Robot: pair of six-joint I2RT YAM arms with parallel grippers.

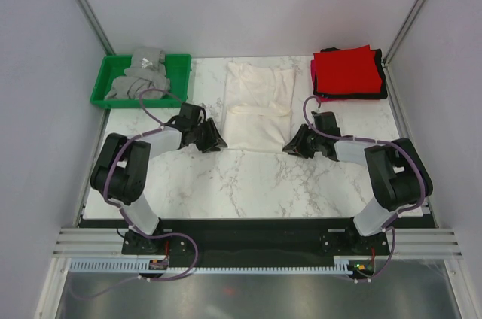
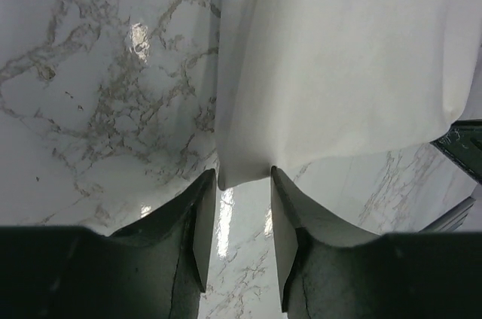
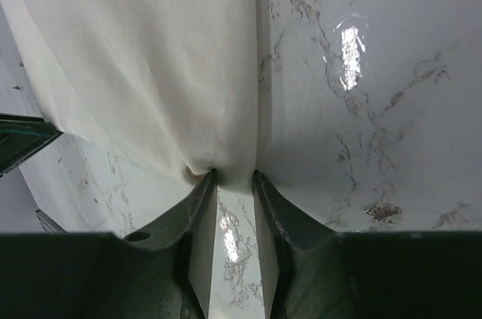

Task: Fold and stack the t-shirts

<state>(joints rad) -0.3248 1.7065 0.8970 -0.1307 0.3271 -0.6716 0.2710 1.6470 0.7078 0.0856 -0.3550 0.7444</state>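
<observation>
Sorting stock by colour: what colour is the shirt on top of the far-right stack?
Red: the top shirt on the stack, clearest in the top external view.

White t-shirt [image 1: 260, 104], red t-shirt [image 1: 346, 69], green tray [image 1: 108, 82].

You see a glossy marble-patterned table [image 1: 248, 176] throwing back bright lamp glare beneath a matt, soft white cloth t-shirt [image 1: 260, 104]. Beside it sit a shiny green plastic tray [image 1: 102, 86], crumpled grey cloth [image 1: 143, 71], and smooth folded red cloth [image 1: 346, 69]. Your pincer fingers [image 2: 199, 221] look matt dark plastic.
</observation>
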